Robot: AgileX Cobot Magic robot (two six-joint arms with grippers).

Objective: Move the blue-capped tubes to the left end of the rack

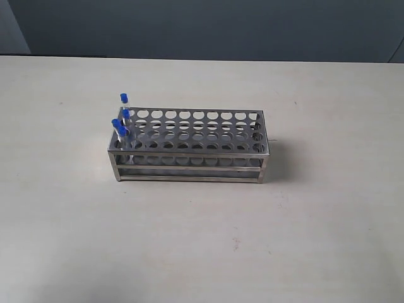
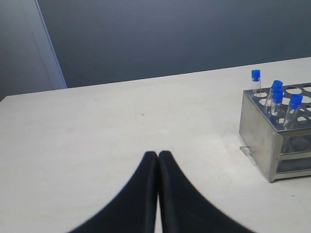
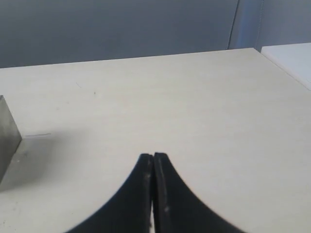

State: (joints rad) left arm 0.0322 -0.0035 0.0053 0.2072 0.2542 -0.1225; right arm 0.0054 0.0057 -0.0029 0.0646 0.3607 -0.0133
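The silver rack point(image 1: 189, 165) stands mid-table in the exterior view, its long side facing the camera. The blue-capped tubes point(image 1: 123, 120) stand together in holes at its left end, some leaning; several blue caps show. In the left wrist view the same tubes point(image 2: 278, 97) rise from the rack's end point(image 2: 262, 136), well off to one side of my left gripper point(image 2: 158, 154), which is shut and empty above bare table. My right gripper point(image 3: 153, 156) is shut too, holding nothing; only a corner of the rack point(image 3: 8, 131) shows in its view. Neither gripper appears in the exterior view.
The beige table point(image 1: 202, 246) ends at a dark grey wall point(image 1: 202, 25) behind. A white surface point(image 3: 291, 56) shows beyond the table's edge in the right wrist view.
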